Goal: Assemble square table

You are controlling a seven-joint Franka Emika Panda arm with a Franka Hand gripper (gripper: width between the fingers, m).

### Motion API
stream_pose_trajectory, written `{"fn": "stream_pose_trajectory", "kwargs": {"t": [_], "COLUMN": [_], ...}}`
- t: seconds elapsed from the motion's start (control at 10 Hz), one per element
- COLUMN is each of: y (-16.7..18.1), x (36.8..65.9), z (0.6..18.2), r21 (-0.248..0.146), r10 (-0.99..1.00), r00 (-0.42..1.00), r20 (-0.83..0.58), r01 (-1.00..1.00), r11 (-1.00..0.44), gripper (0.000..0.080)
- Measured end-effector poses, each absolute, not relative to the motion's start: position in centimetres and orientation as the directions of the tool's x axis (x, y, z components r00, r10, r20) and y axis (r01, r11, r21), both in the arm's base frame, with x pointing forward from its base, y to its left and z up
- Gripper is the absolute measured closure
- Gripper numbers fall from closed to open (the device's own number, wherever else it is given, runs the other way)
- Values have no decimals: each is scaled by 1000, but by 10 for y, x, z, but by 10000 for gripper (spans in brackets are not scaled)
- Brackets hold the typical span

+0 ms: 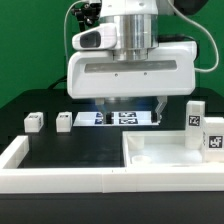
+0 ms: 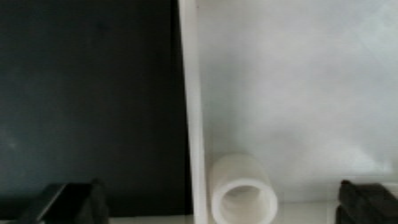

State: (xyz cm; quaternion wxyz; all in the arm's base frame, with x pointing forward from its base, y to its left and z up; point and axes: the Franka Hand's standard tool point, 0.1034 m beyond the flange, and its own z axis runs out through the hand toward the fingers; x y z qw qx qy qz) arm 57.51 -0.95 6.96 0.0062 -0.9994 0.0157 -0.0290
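Holding: nothing; gripper point(image 2: 221, 203) is spread wide and both fingertips are bare.
Gripper place: low over the edge of the slab point(image 2: 302, 100), one fingertip above the black worktop point(image 2: 89, 90), the other above the slab.
Slab: flat on the worktop at the exterior view's right, near the rail point(image 1: 60, 180).
Tube shape: a rounded white form point(image 2: 240, 192) at the slab edge, between the fingertips; recess or leg, cannot tell.
Legs: leg A point(image 1: 33, 121) and leg B point(image 1: 64, 120) sit well apart from the slab at the exterior view's left. Leg C point(image 1: 195, 127) and leg D point(image 1: 214, 140) stand upright by the slab's right end; on it or behind it, cannot tell.
Marker board: the marker board point(image 1: 122, 117) lies just behind the gripper.
Step, judged: lining up for a grip at the slab edge.
Risk 1: a fingertip lands on the slab's top rather than straddling the edge, so the jaws close on nothing.
Risk 2: an off-centre pinch twists or skids the slab across the smooth worktop.
Risk 3: a shifted slab knocks over leg C or leg D.
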Motion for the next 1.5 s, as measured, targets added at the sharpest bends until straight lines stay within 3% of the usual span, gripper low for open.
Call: {"fn": "stream_pose_trajectory", "kwargs": {"t": [0.9, 1.5], "y": [-14, -21], "x": [565, 563], "z": [31, 28], "r21": [12, 14], "r10": [-32, -9], "r00": [999, 1000], "r20": [31, 27], "r01": [-33, -10], "r11": [-999, -1000], "gripper": [150, 150]}}
